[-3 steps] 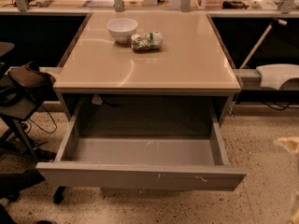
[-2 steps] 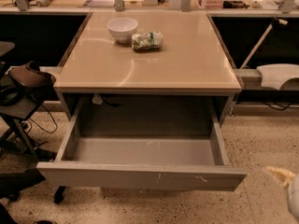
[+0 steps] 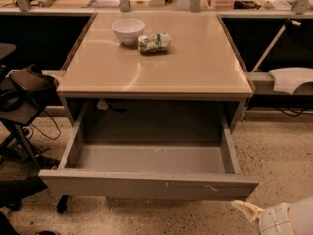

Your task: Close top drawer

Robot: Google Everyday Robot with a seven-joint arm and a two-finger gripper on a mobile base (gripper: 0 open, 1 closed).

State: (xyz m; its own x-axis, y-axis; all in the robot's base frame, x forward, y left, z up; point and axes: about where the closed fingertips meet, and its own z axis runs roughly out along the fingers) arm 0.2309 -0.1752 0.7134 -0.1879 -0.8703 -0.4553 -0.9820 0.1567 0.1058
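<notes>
The top drawer (image 3: 146, 184) stood pulled far out from under the beige counter (image 3: 166, 72), its wide grey front nearest the camera and its bare grey floor in full view. Small white scuffs (image 3: 211, 187) marked the flat front right of centre. The gripper (image 3: 245, 209) showed only at the bottom right corner of the camera view, low over the speckled floor (image 3: 283, 155), just below the drawer's right front corner and apart from it. Whether it was released or clenched could not be told. It grasped nothing that could be seen. On the far part of the counter sat a white bowl (image 3: 128, 30) with a crumpled green and white packet (image 3: 153, 42) just beside it on the right.
</notes>
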